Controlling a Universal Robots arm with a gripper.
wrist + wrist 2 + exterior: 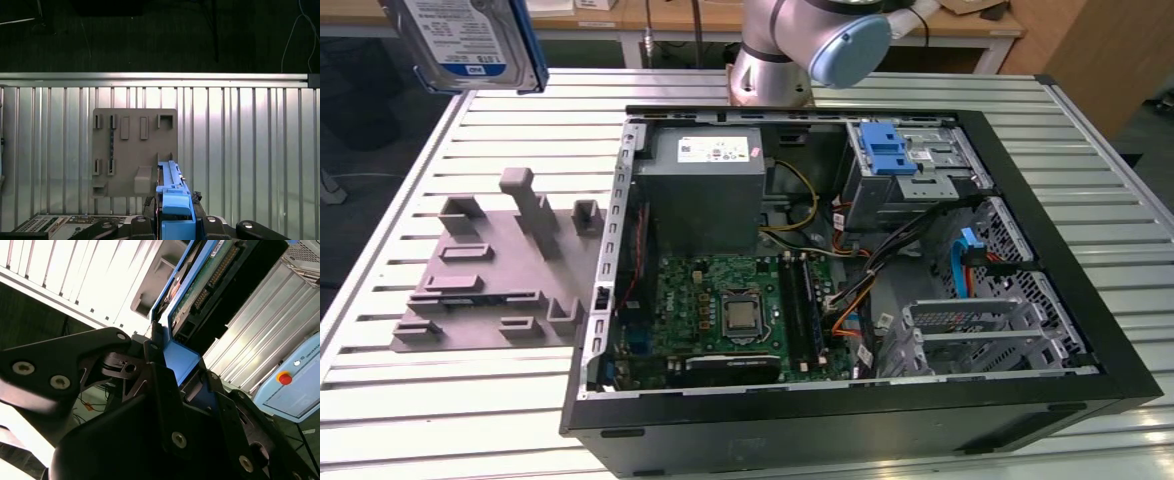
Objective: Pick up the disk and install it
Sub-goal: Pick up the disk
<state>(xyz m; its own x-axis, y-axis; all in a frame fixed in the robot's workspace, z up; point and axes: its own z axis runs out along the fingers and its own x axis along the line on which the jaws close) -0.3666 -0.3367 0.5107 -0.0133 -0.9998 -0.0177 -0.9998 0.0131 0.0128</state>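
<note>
The disk hangs high in the air at the exterior view's far upper left, its white-and-blue label facing the camera and its blue carrier frame along the edges. In the first wrist view the disk shows edge-on above the grey fixture plate, far from the plate's surface. My gripper is shut on the disk's blue frame. In the second wrist view the black fingers clamp the blue frame of the disk, whose green circuit-board side shows.
An open computer case lies on the slatted metal table, holding a grey power supply and a silver drive cage with a blue latch. The fixture plate lies beside the case. The arm's base stands behind.
</note>
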